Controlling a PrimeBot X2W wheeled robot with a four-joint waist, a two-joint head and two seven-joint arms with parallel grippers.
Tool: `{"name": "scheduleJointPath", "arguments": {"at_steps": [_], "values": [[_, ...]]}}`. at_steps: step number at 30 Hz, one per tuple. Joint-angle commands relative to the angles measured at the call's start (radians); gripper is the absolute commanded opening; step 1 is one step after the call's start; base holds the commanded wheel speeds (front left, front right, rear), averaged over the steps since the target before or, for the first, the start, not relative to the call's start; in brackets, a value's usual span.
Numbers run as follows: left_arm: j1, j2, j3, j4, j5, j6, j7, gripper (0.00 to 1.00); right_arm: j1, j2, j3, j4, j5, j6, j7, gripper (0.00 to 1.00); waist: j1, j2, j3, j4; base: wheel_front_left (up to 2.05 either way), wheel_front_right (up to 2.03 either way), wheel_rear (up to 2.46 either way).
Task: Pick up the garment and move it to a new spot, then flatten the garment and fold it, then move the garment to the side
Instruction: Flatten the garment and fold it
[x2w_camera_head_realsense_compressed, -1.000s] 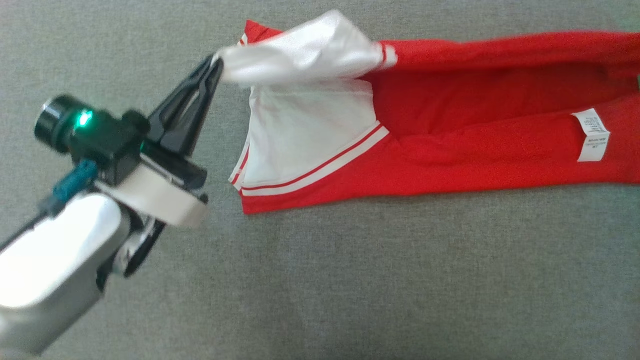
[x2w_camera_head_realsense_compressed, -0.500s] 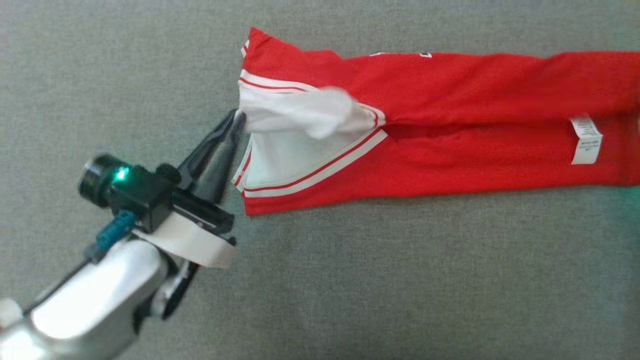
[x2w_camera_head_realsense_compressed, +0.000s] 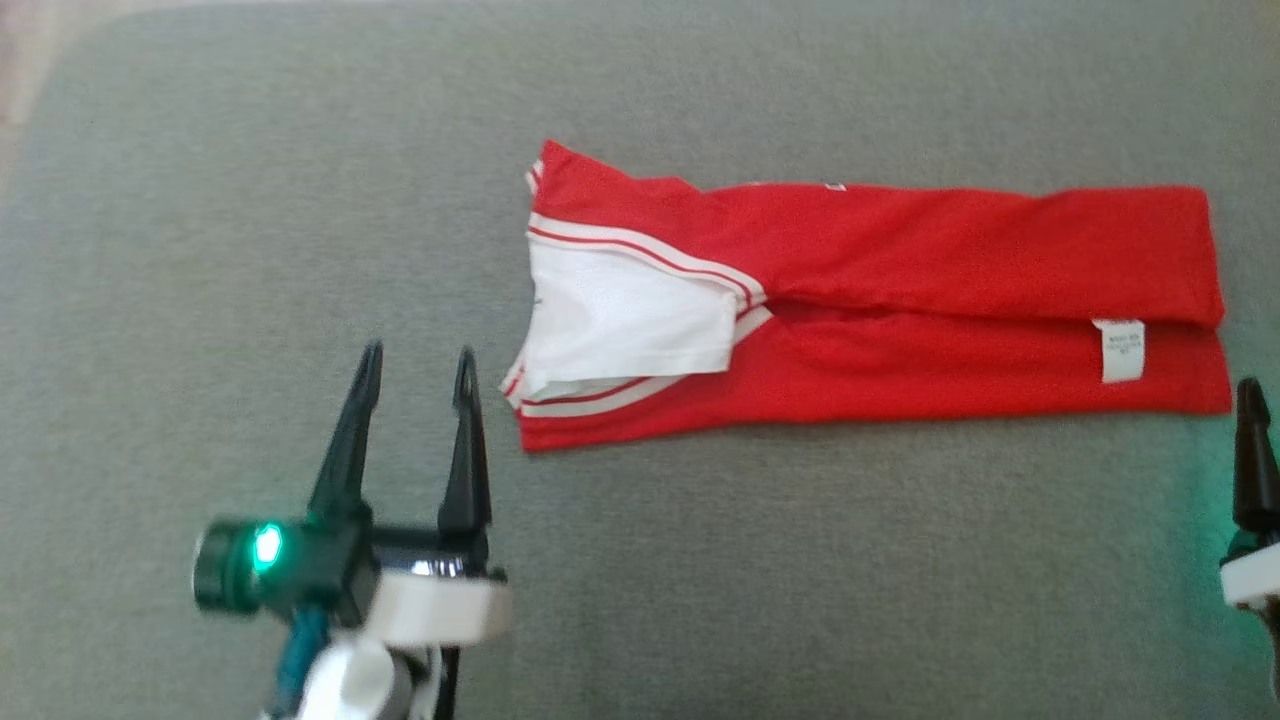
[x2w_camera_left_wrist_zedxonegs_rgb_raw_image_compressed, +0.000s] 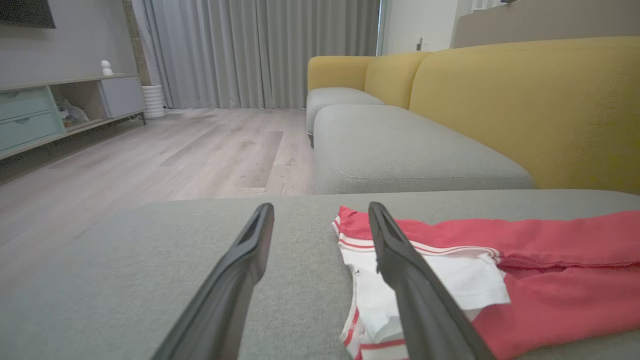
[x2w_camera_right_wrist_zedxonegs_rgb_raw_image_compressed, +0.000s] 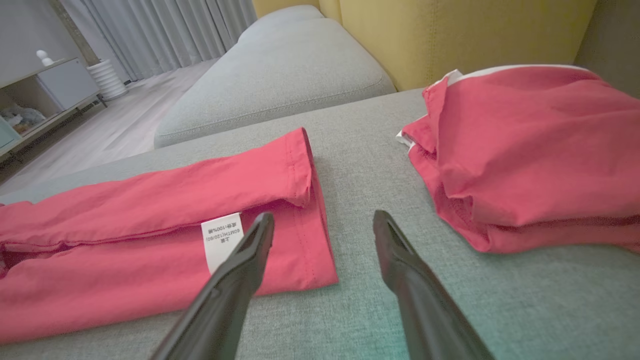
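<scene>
Two ends, one arm at each: the left end effector (x2w_camera_head_realsense_compressed: 418, 350) stands wide open and empty beside the collar end of the garment (x2w_camera_head_realsense_compressed: 900, 290), and the right end effector (x2w_camera_right_wrist_zedxonegs_rgb_raw_image_compressed: 324, 216) likewise near the hem — probably placed for folding this narrow strip on the sofa cushion (x2w_camera_head_realsense_compressed: 700, 600).

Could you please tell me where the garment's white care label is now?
In the head view, the care label lies on the lower fold of the red garment, near its right end, close to the right end effector.

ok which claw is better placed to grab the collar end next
Left. The left claw is open just beside the white collar end of the garment; the right claw is by the hem end.
</scene>
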Motion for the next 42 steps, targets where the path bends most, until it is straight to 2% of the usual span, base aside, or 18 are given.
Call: {"name": "scheduleJointPath", "arguments": {"at_steps": [1,8,9,14,18,19,21,22,28,35,38,42], "values": [[0.037,-0.023,0.088,-0.022,0.067,-0.009,-0.008,1.00,0.000,-0.008,-0.016,-0.003,-0.020,-0.001,-0.009,1.00,0.0003,-0.0001,-0.031,0.035,0.00,0.00,0.00],[0.149,-0.165,0.186,-0.017,0.243,-0.102,-0.009,1.00,-0.109,0.031,-0.115,0.131,-0.082,-0.001,0.065,1.00,0.0003,-0.0001,-0.041,0.108,0.00,0.00,0.00],[0.149,-0.165,0.186,-0.017,0.243,-0.102,-0.009,1.00,-0.109,0.031,-0.115,0.131,-0.082,-0.001,0.065,1.00,0.0003,-0.0001,-0.041,0.108,0.00,0.00,0.00],[0.183,-0.239,0.216,0.002,0.312,-0.179,-0.009,1.00,-0.184,0.037,-0.193,0.264,-0.125,-0.001,0.136,1.00,0.0003,-0.0001,-0.037,0.157,0.00,0.00,0.00],[0.197,-0.280,0.249,0.018,0.343,-0.231,-0.009,1.00,-0.210,0.057,-0.211,0.353,-0.140,-0.001,0.228,1.00,0.0003,-0.0001,-0.035,0.179,0.00,0.00,0.00],[0.201,-0.287,0.258,0.020,0.350,-0.241,-0.009,1.00,-0.213,0.066,-0.206,0.359,-0.133,-0.001,0.246,0.85,0.0003,-0.0001,-0.035,0.182,0.00,0.00,0.00],[0.208,-0.298,0.277,0.021,0.365,-0.257,-0.009,1.00,-0.212,0.079,-0.193,0.351,-0.113,-0.001,0.267,0.36,0.0003,-0.0001,-0.033,0.183,0.00,0.00,0.00],[0.215,-0.308,0.299,0.021,0.376,-0.270,-0.009,1.00,-0.207,0.083,-0.182,0.335,-0.097,-0.001,0.277,0.00,0.0003,-0.0001,-0.032,0.178,0.00,0.00,0.00],[0.227,-0.331,0.347,0.027,0.408,-0.305,-0.009,1.00,-0.199,0.043,-0.188,0.293,-0.094,-0.001,0.248,0.00,0.0003,-0.0001,-0.034,0.139,0.00,0.00,0.00],[0.228,-0.346,0.385,0.039,0.431,-0.343,-0.009,1.00,-0.217,-0.094,-0.229,0.208,-0.123,-0.001,0.290,0.00,0.0003,-0.0001,-0.041,0.078,0.00,0.00,0.00],[0.229,-0.350,0.395,0.042,0.439,-0.353,-0.009,1.00,-0.231,-0.118,-0.207,0.107,-0.109,-0.001,0.334,0.00,0.0003,-0.0001,-0.045,0.060,0.00,0.00,0.00],[0.230,-0.357,0.408,0.043,0.431,-0.368,-0.009,1.00,-0.246,-0.083,-0.182,-0.114,-0.068,-0.001,0.402,0.00,0.0003,-0.0001,-0.047,0.044,0.00,0.00,0.00]]}}
